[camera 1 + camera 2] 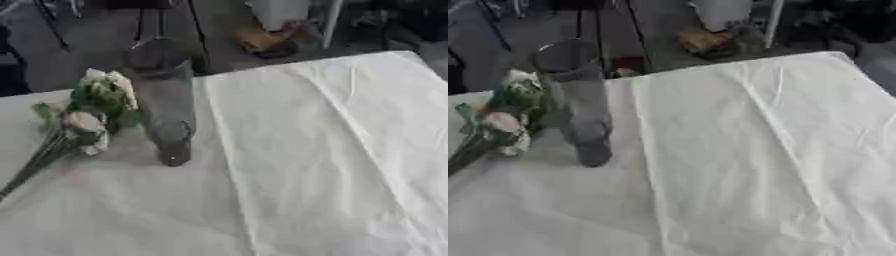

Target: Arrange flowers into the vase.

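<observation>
A tall clear glass vase [166,105] stands upright on the white tablecloth [306,165], left of the middle; its round mouth is dark and holds nothing that I can see. A bunch of white flowers with green leaves [92,107] lies on the cloth just left of the vase, its heads close beside the glass. The dark green stems [35,165] run down toward the lower left edge. Neither of my hands shows in either view.
The table's far edge runs from upper right down to the left. Beyond it lies a dark floor with chair legs, a white bin [280,12] and a yellowish object [262,40].
</observation>
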You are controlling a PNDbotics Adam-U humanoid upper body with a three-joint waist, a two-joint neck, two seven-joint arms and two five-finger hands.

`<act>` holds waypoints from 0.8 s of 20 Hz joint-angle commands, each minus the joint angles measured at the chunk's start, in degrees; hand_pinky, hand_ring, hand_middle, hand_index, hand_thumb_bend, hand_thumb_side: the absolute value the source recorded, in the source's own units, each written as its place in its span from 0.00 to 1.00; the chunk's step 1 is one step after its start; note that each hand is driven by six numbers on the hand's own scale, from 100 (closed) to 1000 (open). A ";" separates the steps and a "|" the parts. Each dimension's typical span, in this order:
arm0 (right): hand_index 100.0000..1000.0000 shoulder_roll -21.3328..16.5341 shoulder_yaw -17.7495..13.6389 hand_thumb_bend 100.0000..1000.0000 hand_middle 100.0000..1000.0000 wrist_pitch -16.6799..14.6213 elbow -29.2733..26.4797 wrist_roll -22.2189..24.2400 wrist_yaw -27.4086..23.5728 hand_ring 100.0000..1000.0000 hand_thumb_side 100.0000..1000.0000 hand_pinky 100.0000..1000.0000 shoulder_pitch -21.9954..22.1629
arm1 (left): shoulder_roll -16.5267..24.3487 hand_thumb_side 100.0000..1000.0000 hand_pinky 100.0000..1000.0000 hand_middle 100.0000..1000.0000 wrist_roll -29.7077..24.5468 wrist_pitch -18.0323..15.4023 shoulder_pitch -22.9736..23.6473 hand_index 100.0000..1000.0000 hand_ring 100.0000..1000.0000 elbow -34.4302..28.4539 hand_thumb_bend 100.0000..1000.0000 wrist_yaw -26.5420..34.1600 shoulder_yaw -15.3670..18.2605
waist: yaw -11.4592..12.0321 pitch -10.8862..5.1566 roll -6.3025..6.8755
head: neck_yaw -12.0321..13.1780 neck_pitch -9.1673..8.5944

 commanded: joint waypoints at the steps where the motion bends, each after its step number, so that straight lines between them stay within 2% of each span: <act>1: 0.91 -1.98 -0.80 0.00 0.87 -0.23 -0.77 -0.06 -0.72 0.86 1.00 0.72 -0.37 | 2.77 1.00 0.96 1.00 -0.08 0.22 -0.13 1.00 0.95 -0.73 0.00 -0.02 0.98 | 0.12 -0.67 -0.02 | 0.23 0.64; 8: 0.91 -1.94 -0.85 0.00 0.87 -0.37 -0.77 0.13 -1.15 0.86 1.00 0.72 -0.33 | 2.86 1.00 0.96 1.00 -0.23 0.57 -0.15 1.00 0.96 -0.73 0.00 -0.24 0.99 | 0.20 -0.54 -0.08 | 1.35 1.98; 16: 0.91 -1.95 -0.88 0.00 0.87 -0.37 -0.77 0.32 -1.42 0.86 1.00 0.72 -0.19 | 3.08 1.00 0.97 1.00 -0.89 2.59 -0.06 1.00 0.96 -0.73 0.02 -1.16 1.04 | 0.47 -0.45 -0.02 | 1.41 2.47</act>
